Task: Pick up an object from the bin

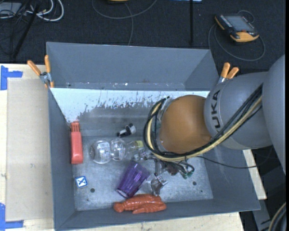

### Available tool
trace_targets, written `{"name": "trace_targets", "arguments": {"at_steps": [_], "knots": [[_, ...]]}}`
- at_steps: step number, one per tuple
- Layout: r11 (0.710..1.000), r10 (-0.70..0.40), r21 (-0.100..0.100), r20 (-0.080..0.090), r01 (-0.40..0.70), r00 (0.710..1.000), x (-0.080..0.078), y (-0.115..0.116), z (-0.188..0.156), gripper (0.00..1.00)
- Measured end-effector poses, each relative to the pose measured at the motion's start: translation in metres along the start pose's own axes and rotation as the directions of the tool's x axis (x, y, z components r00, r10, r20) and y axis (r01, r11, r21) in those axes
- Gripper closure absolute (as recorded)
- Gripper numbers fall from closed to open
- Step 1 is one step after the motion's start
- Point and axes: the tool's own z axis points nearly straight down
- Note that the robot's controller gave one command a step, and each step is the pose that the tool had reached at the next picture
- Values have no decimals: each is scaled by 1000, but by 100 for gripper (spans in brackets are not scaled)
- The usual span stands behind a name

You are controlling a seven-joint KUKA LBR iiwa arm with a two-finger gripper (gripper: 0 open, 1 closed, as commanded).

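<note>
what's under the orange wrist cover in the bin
Below its edge the end effector pokes out beside a purple cup. The orange cover hides the bin floor beneath it, so anything there can't be seen.

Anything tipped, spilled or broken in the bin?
Two things lie on their sides: the purple cup, near the front wall of the bin and just beside the pincer, and the clear glass in the middle of the floor. No spill or breakage that I can see.

Purple cup (pixel 131 180), red bar (pixel 76 143), orange toy (pixel 139 204), blue-and-white cube (pixel 81 181), grey bin (pixel 125 66)
</note>
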Motion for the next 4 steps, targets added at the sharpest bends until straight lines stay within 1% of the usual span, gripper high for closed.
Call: {"name": "trace_targets", "arguments": {"at_steps": [1,2,3,4], "knots": [[992,-123,-2,-6,123,992,-26,6,-10,100],[993,-122,-2,-7,122,993,-26,6,-10,0],[993,-121,-2,-7,121,993,-26,6,-10,0],[985,-174,-1,-9,174,985,-68,25,-9,0]]}}
